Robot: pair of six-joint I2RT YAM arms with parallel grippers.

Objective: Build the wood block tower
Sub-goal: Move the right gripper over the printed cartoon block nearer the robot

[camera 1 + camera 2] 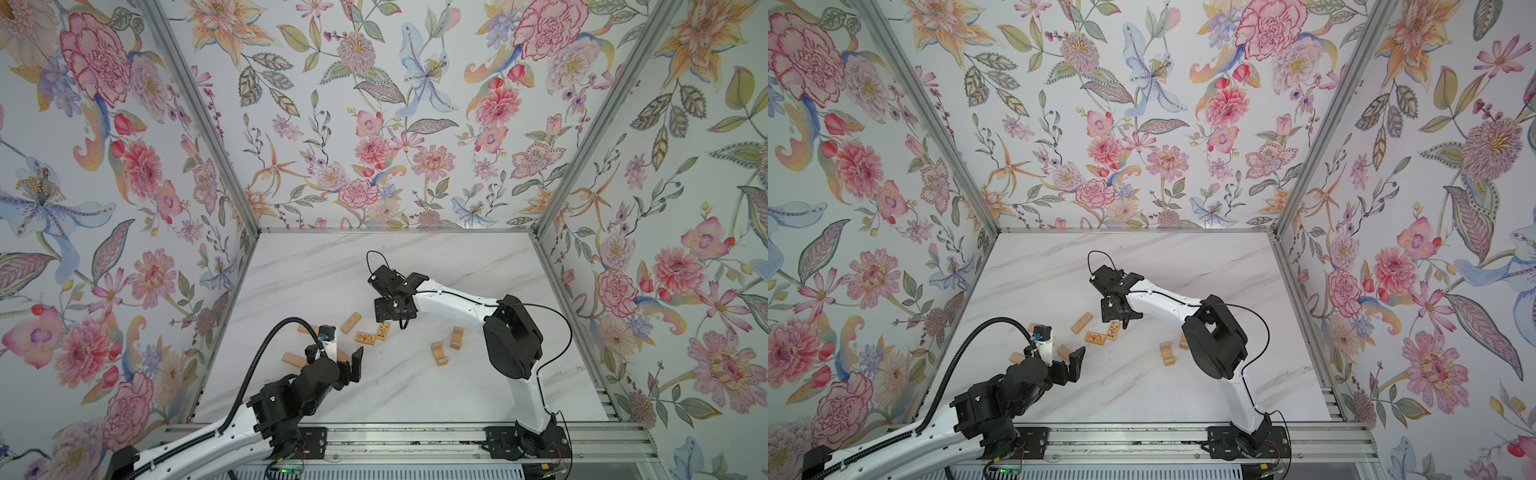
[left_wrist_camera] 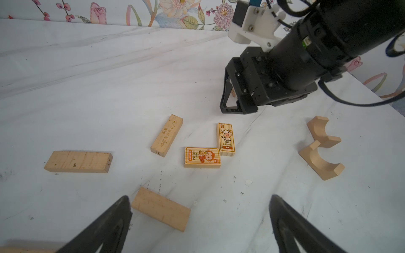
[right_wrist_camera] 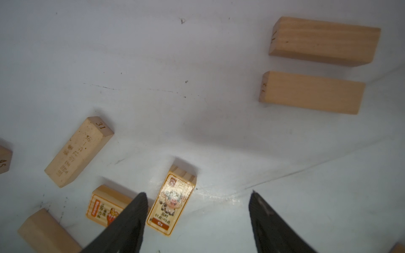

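Note:
Loose wood blocks lie flat and singly on the marble table [image 1: 415,395]; the tower is out of view. My right gripper [image 3: 198,197] points down and stands open over the ox-picture block [image 3: 173,201]. That block lies between the fingers, close to one fingertip [image 3: 140,203] and well apart from the other. The monkey-picture block [image 3: 105,206] lies just outside that finger. In a top view the right gripper [image 1: 386,320] hangs mid-table. My left gripper [image 2: 200,201] is open and empty, well above the table, with a plain bar [image 2: 161,209] close to one fingertip [image 2: 125,206].
A bar marked 31 [image 2: 166,135] and a bar marked 45 [image 2: 79,161] lie left of the picture blocks. One arch block [image 2: 324,131] and another arch [image 2: 321,162] lie to the right. Two bars, one [image 3: 324,41] beside its neighbour [image 3: 311,92], lie beyond the right gripper. Flowered walls enclose the table.

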